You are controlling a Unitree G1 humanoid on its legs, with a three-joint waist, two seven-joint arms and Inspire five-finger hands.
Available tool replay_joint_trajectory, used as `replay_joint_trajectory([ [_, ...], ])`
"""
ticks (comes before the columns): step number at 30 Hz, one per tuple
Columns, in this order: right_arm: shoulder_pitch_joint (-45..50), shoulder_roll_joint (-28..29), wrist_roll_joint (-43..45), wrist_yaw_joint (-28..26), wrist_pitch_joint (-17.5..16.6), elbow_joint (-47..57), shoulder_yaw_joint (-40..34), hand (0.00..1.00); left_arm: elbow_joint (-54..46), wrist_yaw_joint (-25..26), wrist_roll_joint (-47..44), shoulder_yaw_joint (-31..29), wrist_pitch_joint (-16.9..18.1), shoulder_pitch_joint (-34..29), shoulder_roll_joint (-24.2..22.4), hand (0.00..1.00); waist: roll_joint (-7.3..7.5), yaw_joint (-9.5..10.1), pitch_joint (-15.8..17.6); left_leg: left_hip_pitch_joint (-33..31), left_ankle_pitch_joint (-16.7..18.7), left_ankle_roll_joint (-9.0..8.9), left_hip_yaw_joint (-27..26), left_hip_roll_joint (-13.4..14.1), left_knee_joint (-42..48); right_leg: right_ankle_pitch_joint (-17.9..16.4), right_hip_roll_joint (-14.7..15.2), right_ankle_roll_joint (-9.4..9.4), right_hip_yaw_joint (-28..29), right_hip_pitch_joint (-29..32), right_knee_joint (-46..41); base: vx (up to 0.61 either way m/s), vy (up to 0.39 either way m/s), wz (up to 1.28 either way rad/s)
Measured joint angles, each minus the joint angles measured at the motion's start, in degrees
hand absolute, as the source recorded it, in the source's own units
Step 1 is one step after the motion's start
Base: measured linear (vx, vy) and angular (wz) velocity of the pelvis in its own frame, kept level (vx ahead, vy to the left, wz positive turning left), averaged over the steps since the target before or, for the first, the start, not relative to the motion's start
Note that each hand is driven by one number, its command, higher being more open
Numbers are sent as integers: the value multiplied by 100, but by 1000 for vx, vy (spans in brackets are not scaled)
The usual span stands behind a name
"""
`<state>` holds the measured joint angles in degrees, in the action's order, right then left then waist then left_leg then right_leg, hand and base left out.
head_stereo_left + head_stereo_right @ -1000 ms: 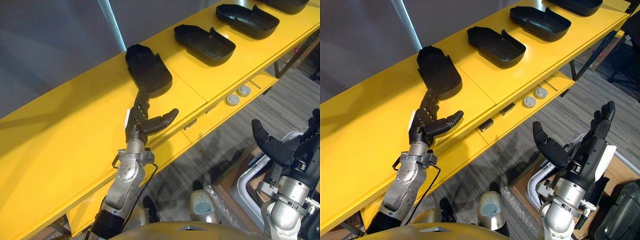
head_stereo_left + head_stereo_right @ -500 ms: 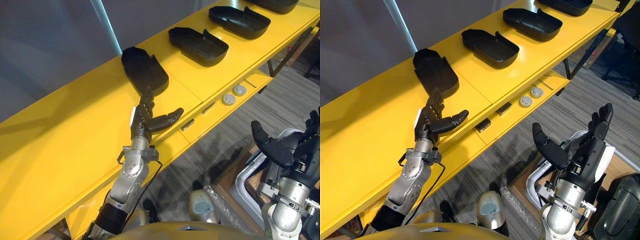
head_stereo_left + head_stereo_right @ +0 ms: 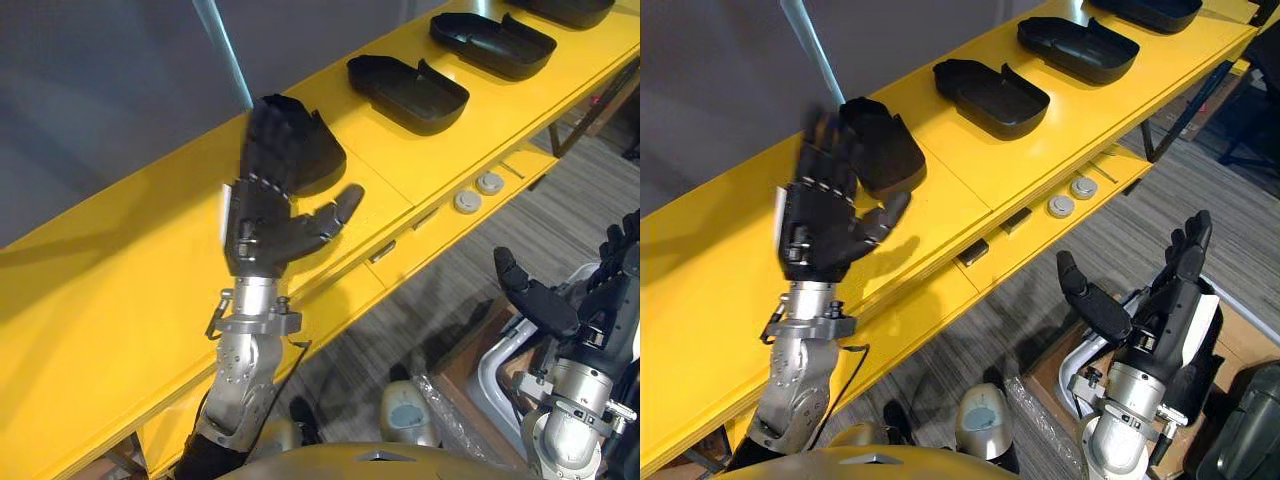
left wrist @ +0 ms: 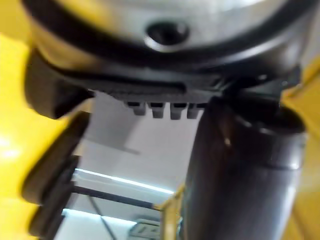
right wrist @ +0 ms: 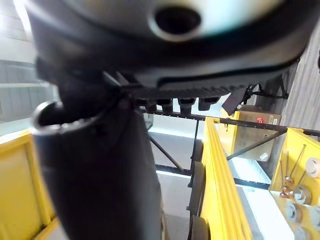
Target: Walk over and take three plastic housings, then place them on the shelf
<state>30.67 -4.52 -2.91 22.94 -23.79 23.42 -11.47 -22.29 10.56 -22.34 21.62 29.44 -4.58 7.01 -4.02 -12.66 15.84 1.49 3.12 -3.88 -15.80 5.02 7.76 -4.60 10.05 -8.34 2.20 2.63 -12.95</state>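
Note:
Several black plastic housings lie in a row on the yellow shelf (image 3: 110, 270): the nearest (image 3: 312, 150), a second (image 3: 410, 92) and a third (image 3: 495, 42) further right. My left hand (image 3: 262, 225) is raised above the shelf just in front of the nearest housing. It is open, with straight fingers that overlap the housing's left side in the eye views, and it holds nothing. My right hand (image 3: 1145, 305) hangs open and empty over the floor at the lower right, well off the shelf.
Two round silver knobs (image 3: 478, 190) sit on the shelf's lower ledge. A white and grey frame (image 3: 1080, 365) and a dark bin (image 3: 1250, 440) stand on the carpet at the lower right. A grey wall runs behind the shelf.
My left hand has lifted off the shelf top and risen toward the camera, away from the nearest housing's end. The right hand has barely moved.

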Motion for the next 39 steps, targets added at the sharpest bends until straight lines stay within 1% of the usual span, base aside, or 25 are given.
replay_joint_trajectory([
  [1,-2,-28,1,-2,0,0,2,100,-101,3,-5,-22,220,-3,1,100,-13,5,-8,1,-5,7,40,-33,-1,-7,19,-5,-39,-24,3,5,3,18],
  [2,-7,-46,2,-15,0,0,2,100,-168,33,-3,-31,357,-14,0,100,-15,10,-9,8,-6,10,78,-35,-3,-16,33,-10,-75,-66,10,0,-1,15],
  [4,-15,-51,16,-62,0,0,13,100,-250,122,2,-44,456,-66,0,100,-16,22,-24,7,-7,13,124,-37,-9,-25,43,-19,-108,-86,14,-8,-10,9],
  [7,-14,-53,193,-257,0,0,48,100,-273,284,38,-145,455,-122,-1,100,-20,49,-31,-2,-26,14,172,-42,-30,-33,47,-33,-141,-98,50,-19,-14,6],
  [10,7,-61,659,-794,42,0,90,100,-274,379,44,-248,412,-429,-4,100,-49,61,-149,6,-82,11,229,-45,-129,-17,45,-33,-234,-151,158,8,-15,12],
  [12,4,-87,1049,-1184,119,-1,190,100,-274,388,45,-306,287,-605,-16,100,-65,130,-260,10,-110,-1,277,-47,-185,-5,43,-20,-296,-192,203,37,-16,13],
  [13,-7,-100,1120,-1258,133,-2,245,100,-274,388,50,-337,249,-652,-16,100,-59,147,-291,11,-123,-1,290,-49,-201,1,44,-16,-318,-204,215,53,-16,20],
  [14,-37,-130,1137,-1363,181,-3,416,100,-273,399,77,-448,116,-755,-18,100,-41,182,-336,34,-147,2,343,-49,-207,9,45,-12,-396,-268,235,55,-17,19],
  [15,-50,-144,1135,-1390,196,-10,486,100,-274,413,83,-491,55,-789,-18,100,-27,216,-343,57,-151,-2,363,-48,-213,9,44,-12,-421,-304,252,52,-17,20],
  [16,-74,-162,1130,-1420,211,-19,615,100,-273,418,108,-574,-47,-887,-32,100,-8,299,-363,111,-165,-7,390,-49,-259,20,40,-8,-468,-397,326,18,-15,17],
  [17,-85,-162,1131,-1427,217,-25,726,100,-273,414,138,-651,-129,-1021,-39,100,5,345,-464,104,-181,-6,443,-55,-325,27,42,-12,-530,-425,386,22,-14,20],
  [20,-215,-158,1131,-1423,263,-59,884,100,-271,374,274,-855,-279,-1233,-42,100,78,464,-535,153,-228,-12,520,-66,-420,80,43,-6,-641,-559,538,31,-4,18],
  [22,-363,-147,1135,-1406,385,-144,1012,100,-270,266,269,-1022,-419,-1433,-53,100,190,557,-597,229,-262,-16,579,-79,-511,95,45,-8,-707,-689,632,26,-3,14],
  [24,-442,-129,1130,-1350,476,-216,1118,100,-260,113,267,-1115,-520,-1566,-57,100,261,636,-651,280,-290,-14,624,-101,-584,107,58,-14,-773,-768,702,23,-1,11],
  [26,-502,-129,1116,-1295,545,-321,1175,100,-249,-5,251,-1135,-638,-1634,-59,100,299,661,-708,301,-325,-5,654,-139,-668,111,76,-17,-812,-797,728,15,10,11],
  [28,-540,-124,1096,-1161,641,-416,1242,100,-238,-237,261,-1129,-863,-1638,-59,100,316,735,-776,318,-383,5,656,-151,-782,148,89,-29,-820,-798,799,5,7,4],
  [30,-578,-124,1033,-1059,696,-439,1255,100,-226,-271,415,-1126,-988,-1637,-60,100,318,761,-780,332,-406,4,644,-155,-825,169,88,-37,-820,-797,825,0,0,0],
  [31,-589,-124,1009,-1014,691,-449,1255,100,-210,-268,544,-1126,-1048,-1637,-57,100,320,766,-780,364,-418,3,637,-156,-855,169,88,-36,-817,-804,826,0,0,0],
  [33,-605,-125,1011,-942,564,-450,1256,100,-185,-311,628,-1123,-1147,-1636,-59,100,318,763,-787,411,-474,-2,628,-157,-975,171,80,-33,-817,-811,844,0,0,0],
  [35,-656,-126,1011,-857,185,-441,1220,100,-179,-359,691,-1081,-1266,-1628,-53,100,316,729,-791,410,-562,-6,588,-144,-1122,255,46,-16,-792,-768,958,-2,2,-5],
  [39,-649,-146,1011,-917,-1,-202,1120,100,-24,-306,732,-1006,-1437,-1562,-32,100,328,644,-787,376,-600,-15,469,-134,-1214,313,12,-9,-656,-631,1015,-7,9,-13],
])
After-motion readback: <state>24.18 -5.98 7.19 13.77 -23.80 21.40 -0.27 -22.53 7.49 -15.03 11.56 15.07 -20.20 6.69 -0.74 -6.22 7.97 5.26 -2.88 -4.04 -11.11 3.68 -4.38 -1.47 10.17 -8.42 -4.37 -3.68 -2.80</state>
